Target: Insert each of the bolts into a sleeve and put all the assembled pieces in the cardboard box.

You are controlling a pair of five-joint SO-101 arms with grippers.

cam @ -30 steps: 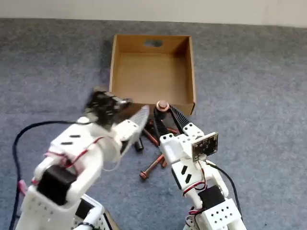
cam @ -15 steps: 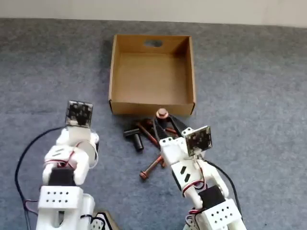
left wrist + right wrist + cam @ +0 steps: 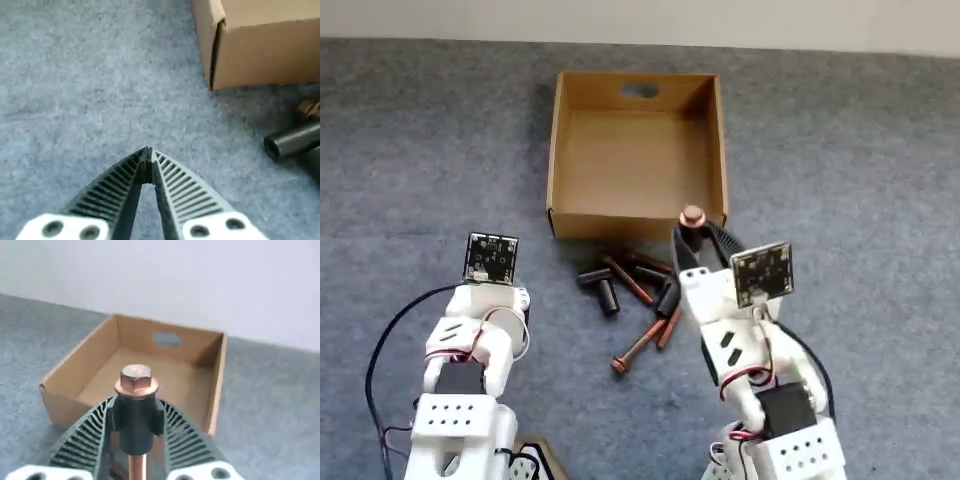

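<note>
**A:** What does the high view show?

**B:** A grey carpet (image 3: 860,150) with an open cardboard box (image 3: 638,165) at the top middle. 2 white robot arms sit at the near edge. The right gripper (image 3: 695,235) is just in front of the box's near wall, toward its right corner. It is clamped on an upright piece topped by the round head of a copper bolt (image 3: 693,217). On the carpet just in front of the box lie several loose sleeves (image 3: 608,297) and loose bolts (image 3: 638,348), some touching. The left arm (image 3: 470,340) sits at the lower left, apart from that pile.

**A:** And the left wrist view?

**B:** The left gripper (image 3: 148,152) is closed, its 2 ribbed fingertips meeting with nothing between them, above bare carpet. Beyond it is a corner of the box (image 3: 260,55). 1 of the loose sleeves (image 3: 292,141) lies on its side near that corner.

**A:** And the right wrist view?

**B:** The right gripper (image 3: 135,407) presses from both sides on a black sleeve (image 3: 134,422), which stands upright. The bolt (image 3: 136,379) is inside it: the hexagonal head and flange rest on the sleeve's top, and the copper shank comes out below. Beyond them is the box (image 3: 219,385), open side up, with a hand slot (image 3: 167,339) in its far wall. A white wall (image 3: 200,285) rises behind.
</note>
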